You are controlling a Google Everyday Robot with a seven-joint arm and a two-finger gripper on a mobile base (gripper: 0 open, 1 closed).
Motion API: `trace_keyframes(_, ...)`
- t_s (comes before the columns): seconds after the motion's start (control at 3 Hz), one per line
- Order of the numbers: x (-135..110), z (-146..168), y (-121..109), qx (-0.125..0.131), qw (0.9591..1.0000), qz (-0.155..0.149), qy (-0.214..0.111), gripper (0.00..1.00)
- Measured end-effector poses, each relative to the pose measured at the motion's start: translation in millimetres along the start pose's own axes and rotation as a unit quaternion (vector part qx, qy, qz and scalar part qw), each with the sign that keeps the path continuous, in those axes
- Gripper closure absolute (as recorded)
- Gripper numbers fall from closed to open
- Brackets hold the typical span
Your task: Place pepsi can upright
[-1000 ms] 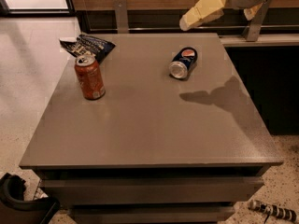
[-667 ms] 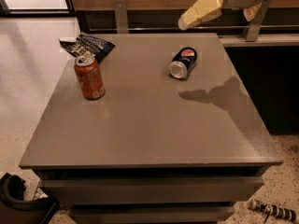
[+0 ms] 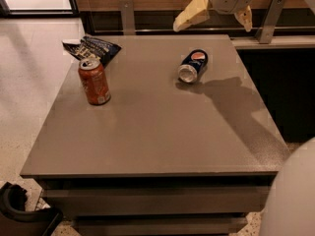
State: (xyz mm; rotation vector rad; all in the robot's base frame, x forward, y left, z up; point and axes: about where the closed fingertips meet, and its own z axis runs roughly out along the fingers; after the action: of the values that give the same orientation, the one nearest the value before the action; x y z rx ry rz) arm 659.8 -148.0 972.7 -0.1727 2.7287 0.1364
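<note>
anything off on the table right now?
Yes: the pepsi can lies on its side at the far right of the table, silver end toward the camera. The orange-red can stands upright, with a snack bag flat behind it. The gripper hangs open above the far edge, touching nothing.

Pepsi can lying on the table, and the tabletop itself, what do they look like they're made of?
Pepsi can: thin metal, likely aluminium, with a glossy blue printed side and a bare silver end catching light. Tabletop: smooth matte grey-brown, probably laminate; finely speckled, no grain. The hand hangs open above the table's far edge, beyond the can.
</note>
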Motion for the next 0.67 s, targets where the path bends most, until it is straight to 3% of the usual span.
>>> trace_keyframes(0.33,-7.9,19.6,-0.1,0.012,0.999,0.034,0.026,0.0)
trace_keyframes(0.67,-19.3,51.6,-9.2,0.027,0.9949,0.07,0.068,0.0)
